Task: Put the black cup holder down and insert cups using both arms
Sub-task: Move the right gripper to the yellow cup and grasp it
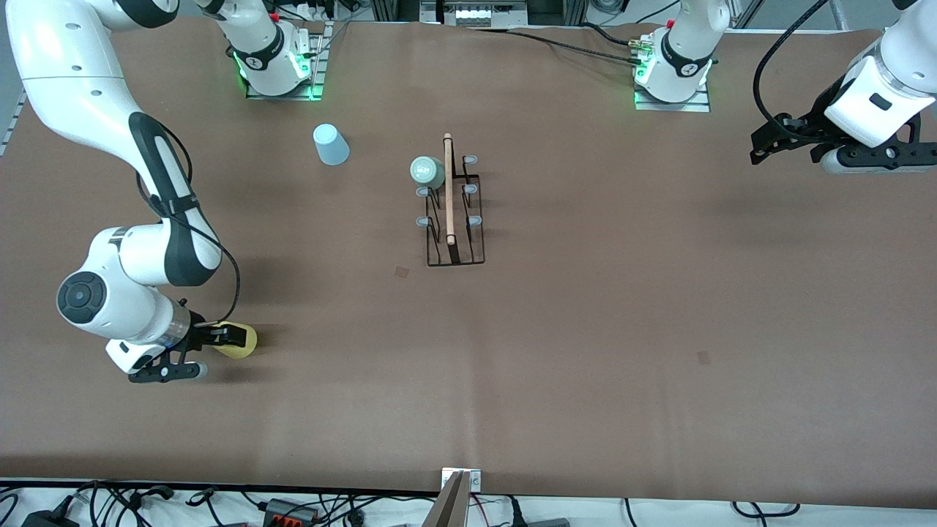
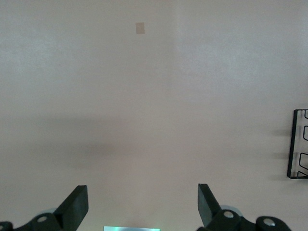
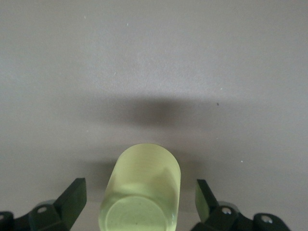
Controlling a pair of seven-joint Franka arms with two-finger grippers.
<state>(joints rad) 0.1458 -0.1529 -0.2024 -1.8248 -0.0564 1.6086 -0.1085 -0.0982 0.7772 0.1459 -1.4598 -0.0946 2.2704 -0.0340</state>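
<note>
Black cup holder [image 1: 454, 219] seen centre frame on surface [image 1: 585, 329], grey-green cup [image 1: 427, 172] already hung on peg. Right pincer [image 1: 219, 350], lower left, spread wide around upturned yellow cup [image 1: 238, 341], not yet gripped. Blue cup [image 1: 331, 143] upper left. Left pincer [image 1: 787, 143], upper right, held wide, empty, parked clear.

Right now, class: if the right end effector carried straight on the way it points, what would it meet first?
The yellow cup. It stands upside down between the open fingers of the right end effector, base toward the wrist, so the palm would probably reach that base first; the gap left is hard to judge.
</note>
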